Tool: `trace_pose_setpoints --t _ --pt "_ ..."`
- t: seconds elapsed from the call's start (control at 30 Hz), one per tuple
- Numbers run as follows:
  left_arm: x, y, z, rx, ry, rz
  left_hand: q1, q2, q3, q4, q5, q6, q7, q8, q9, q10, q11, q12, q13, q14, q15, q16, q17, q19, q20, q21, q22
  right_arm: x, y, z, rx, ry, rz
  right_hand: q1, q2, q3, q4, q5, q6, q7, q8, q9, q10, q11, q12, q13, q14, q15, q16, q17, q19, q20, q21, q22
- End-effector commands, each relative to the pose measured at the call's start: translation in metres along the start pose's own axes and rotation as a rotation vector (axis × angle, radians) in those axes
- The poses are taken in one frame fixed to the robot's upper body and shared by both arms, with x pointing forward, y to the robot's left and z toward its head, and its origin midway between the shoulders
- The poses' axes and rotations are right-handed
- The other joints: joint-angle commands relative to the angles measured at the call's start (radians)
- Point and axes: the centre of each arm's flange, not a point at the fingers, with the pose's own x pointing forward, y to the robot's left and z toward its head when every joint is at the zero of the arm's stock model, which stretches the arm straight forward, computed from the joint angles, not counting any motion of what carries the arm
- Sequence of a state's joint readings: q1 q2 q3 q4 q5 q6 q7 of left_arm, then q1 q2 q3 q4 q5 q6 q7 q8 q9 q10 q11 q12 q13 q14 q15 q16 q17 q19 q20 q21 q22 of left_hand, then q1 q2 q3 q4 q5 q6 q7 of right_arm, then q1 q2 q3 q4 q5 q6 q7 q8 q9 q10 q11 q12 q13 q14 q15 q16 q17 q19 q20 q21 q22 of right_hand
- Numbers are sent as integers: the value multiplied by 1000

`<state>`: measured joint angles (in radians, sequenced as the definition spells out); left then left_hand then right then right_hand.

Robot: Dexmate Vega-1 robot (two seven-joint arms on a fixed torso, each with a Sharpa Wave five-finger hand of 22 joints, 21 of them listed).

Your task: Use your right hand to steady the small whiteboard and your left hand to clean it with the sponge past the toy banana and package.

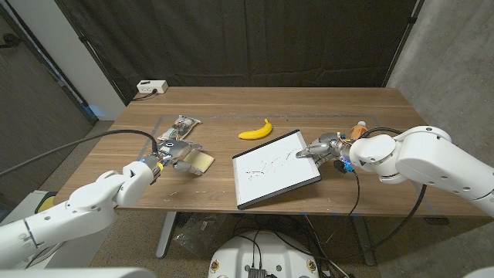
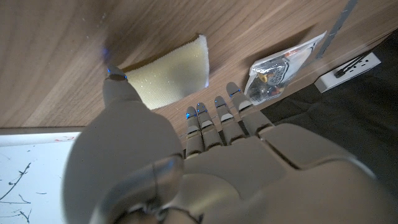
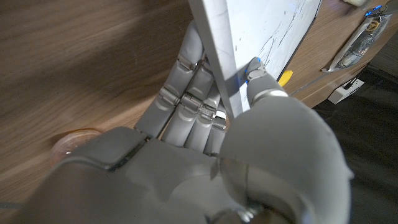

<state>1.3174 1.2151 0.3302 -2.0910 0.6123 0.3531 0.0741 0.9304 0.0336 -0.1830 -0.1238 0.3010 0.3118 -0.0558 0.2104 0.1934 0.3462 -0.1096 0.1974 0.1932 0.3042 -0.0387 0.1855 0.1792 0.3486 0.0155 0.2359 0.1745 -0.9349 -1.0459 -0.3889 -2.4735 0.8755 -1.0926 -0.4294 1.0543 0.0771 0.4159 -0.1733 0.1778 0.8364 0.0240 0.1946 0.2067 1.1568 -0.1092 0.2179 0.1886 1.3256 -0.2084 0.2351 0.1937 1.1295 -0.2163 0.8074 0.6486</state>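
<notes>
Right hand [image 1: 323,147] pinching whiteboard [image 1: 275,167] right edge, frame centre; left hand [image 1: 176,153] open over sponge [image 1: 200,161], centre left; bare wood between sponge and board

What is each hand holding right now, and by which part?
Right hand grips the whiteboard by its right edge, thumb on top. Left hand is at the sponge, holding nothing.

White arm shells w/ black cables; grey hands, blue-tipped fingers [image 2: 198,115].
</notes>
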Motion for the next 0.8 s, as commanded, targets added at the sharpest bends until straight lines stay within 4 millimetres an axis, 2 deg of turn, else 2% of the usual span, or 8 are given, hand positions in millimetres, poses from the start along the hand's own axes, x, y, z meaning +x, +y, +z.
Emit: trace_pose_setpoints --t 0.03,0.13,0.33,0.5,0.67,0.7,0.73,0.8 --pt "11 -13 3 -60 -32 -5 19 9 11 -4 11 24 3 9 1 25 -4 14 4 23 -51 12 4 24 -7 2 5 -2 2 2 6 -1 0 -4 5 59 47 3 1 -5 1 5 -4 -3 0 2 0 -2 1 5 -2 -14 4 5" --pt "14 -17 4 -77 -37 -8 39 14 17 -10 13 45 6 15 1 46 -8 20 4 35 -53 14 3 42 -5 4 5 -2 2 2 7 -3 -1 -6 6 60 48 3 1 -6 1 6 -1 3 0 2 1 -2 2 6 -3 -14 4 6" --pt "19 -22 6 -128 -49 -4 83 27 33 -21 15 97 20 29 0 91 -13 28 3 75 -59 21 2 84 -12 10 4 -2 1 2 9 0 -2 -9 7 62 48 3 2 -6 2 6 -1 -2 0 2 2 -2 2 6 -5 -14 4 10" --pt "23 -26 7 -155 -49 -2 140 52 59 -30 11 152 31 39 -1 140 -12 34 3 116 -67 24 1 124 -28 14 4 -2 1 3 11 0 -4 -13 8 64 49 3 2 -7 2 6 1 1 0 2 2 -2 2 7 -6 -14 4 13" --pt "27 -26 7 -175 -51 1 248 94 112 -38 -24 267 36 59 -3 246 -6 48 2 215 -89 34 1 206 -56 25 3 -2 0 2 13 2 -6 -16 9 65 50 3 3 -8 2 6 0 -1 -1 3 3 -2 3 7 -7 -14 4 16" --pt "27 -26 7 -180 -51 6 278 107 130 -38 -43 303 39 64 -3 284 -9 52 2 257 -98 38 1 237 -66 31 3 -2 0 2 13 2 -6 -17 9 66 50 3 3 -10 2 6 0 -2 -1 3 3 -2 3 7 -7 -14 4 16" --pt "28 -26 7 -183 -52 8 303 112 145 -36 -61 338 28 67 -3 316 5 54 1 290 -102 38 0 270 -71 38 3 -2 0 2 13 3 -6 -18 9 66 51 3 4 -9 2 6 1 -3 -1 3 3 -1 3 7 -7 -14 5 17" --pt "28 -25 6 -188 -51 17 325 127 167 -28 -80 395 39 74 -4 358 5 54 1 346 -109 42 1 305 -74 44 3 -1 0 2 15 4 -5 -20 10 66 51 3 3 -9 2 6 0 -4 -1 3 4 -1 3 7 -7 -14 5 18"
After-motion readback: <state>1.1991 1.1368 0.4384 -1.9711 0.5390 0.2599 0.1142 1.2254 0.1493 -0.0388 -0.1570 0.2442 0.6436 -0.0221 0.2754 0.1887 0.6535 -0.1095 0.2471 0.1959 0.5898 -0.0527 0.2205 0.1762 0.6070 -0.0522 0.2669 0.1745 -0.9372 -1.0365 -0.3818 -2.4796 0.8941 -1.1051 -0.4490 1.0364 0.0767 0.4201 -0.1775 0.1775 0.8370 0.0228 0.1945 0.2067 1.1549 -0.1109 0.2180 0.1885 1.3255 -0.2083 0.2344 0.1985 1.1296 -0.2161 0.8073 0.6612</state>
